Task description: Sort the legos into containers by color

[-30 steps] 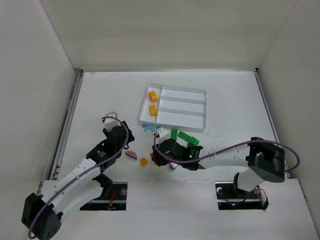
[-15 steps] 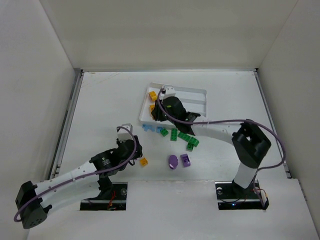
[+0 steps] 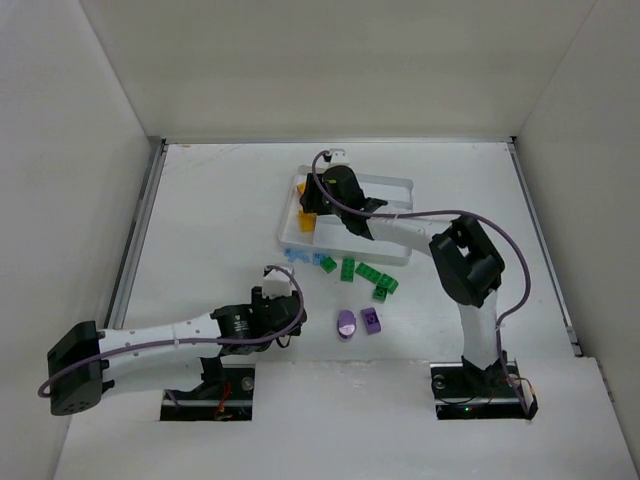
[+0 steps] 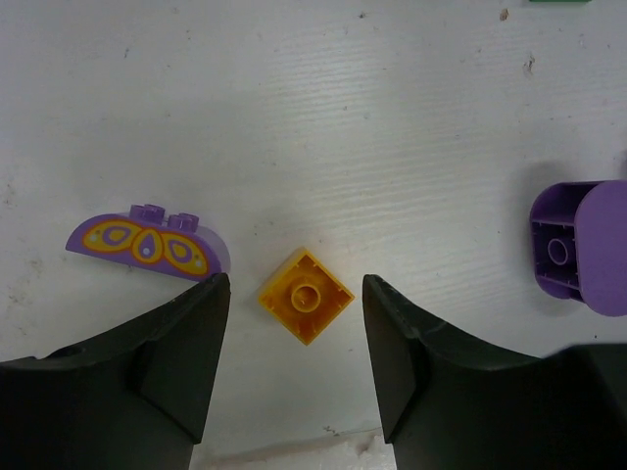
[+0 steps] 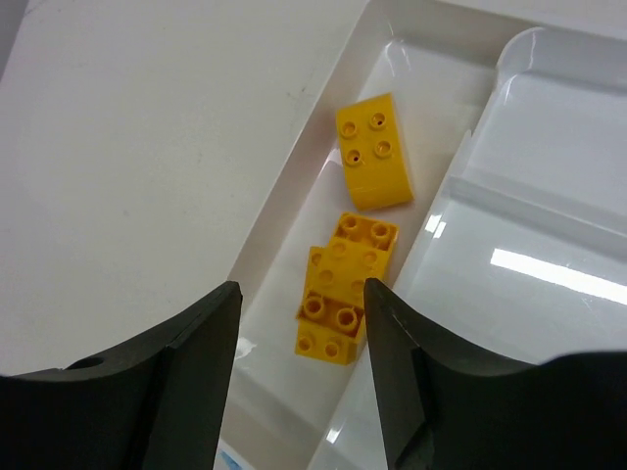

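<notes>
My left gripper [image 4: 296, 290] is open and low over the table, with a small yellow brick [image 4: 306, 295] lying stud side down between its fingertips. A purple arch brick with a yellow pattern [image 4: 147, 243] lies just left of the left finger. In the top view my left gripper [image 3: 288, 310] hides both. My right gripper [image 5: 302, 294] is open and empty above the short end section of the white tray [image 5: 294, 166], where several yellow bricks [image 5: 349, 284] lie. In the top view it [image 3: 310, 200] hovers over the tray's [image 3: 372, 226] left end.
Green bricks [image 3: 370, 272] and pale blue bricks [image 3: 297, 257] lie on the table just in front of the tray. Two purple bricks [image 3: 358, 322] lie right of my left gripper; one shows in the left wrist view [image 4: 583, 245]. The tray's three long strips hold nothing.
My right gripper has gone from the table's middle up to the tray's end section. My left gripper has moved right and nearer, down over the yellow brick.
</notes>
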Controlling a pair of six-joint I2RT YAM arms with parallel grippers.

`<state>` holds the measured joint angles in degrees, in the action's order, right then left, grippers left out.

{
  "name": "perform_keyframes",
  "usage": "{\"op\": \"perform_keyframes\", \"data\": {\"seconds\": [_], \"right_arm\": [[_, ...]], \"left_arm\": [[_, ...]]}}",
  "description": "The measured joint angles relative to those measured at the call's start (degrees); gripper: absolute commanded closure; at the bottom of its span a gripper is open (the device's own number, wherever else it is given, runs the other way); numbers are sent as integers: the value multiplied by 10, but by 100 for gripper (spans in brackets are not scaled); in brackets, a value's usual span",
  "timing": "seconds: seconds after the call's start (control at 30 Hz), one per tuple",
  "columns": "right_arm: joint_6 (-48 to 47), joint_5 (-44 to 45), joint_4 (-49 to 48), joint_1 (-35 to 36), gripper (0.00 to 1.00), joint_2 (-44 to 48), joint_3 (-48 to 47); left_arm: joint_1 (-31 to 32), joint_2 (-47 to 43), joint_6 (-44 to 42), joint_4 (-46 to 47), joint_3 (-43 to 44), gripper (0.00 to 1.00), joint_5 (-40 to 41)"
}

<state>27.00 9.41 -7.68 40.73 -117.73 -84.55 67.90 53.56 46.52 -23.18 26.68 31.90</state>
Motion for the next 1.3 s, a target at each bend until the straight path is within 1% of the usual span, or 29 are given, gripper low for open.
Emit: {"op": "perform_keyframes", "data": {"seconds": [0.13, 0.43, 0.6, 0.7, 0.83, 0.87, 0.93, 1.0, 1.1, 1.2, 1.3], "right_arm": [[0, -7, -5, -3, 41, 27, 21], [-2, -9, -38, -7, 42, 196, 205], [0, -8, -44, -9, 42, 242, 255], [-3, -8, -45, -10, 42, 262, 273], [-6, -5, -47, -10, 41, 295, 308], [-6, -4, -48, -10, 42, 302, 316], [-7, -2, -48, -10, 42, 314, 330], [-8, 2, -47, -10, 42, 328, 345], [-9, 14, -48, -10, 42, 358, 371], [-6, 24, -48, -10, 44, 402, 407], [3, 33, -49, -10, 47, 448, 448]], "left_arm": [[6, 8, 12, -4, 2, 40, 3], [9, 55, 24, -5, 12, 39, 4], [13, 101, 22, 19, 14, 41, 3], [15, 131, 21, 30, 14, 47, 3], [20, 152, 21, 37, 15, 50, 2], [22, 154, 21, 39, 15, 54, 3], [24, 155, 22, 44, 15, 65, 3], [24, 157, 21, 47, 18, 73, 5], [20, 153, 14, 46, 30, 76, 9], [4, 126, -5, 55, 44, 77, 14], [-54, 91, -38, 89, 68, 77, 15]]}}
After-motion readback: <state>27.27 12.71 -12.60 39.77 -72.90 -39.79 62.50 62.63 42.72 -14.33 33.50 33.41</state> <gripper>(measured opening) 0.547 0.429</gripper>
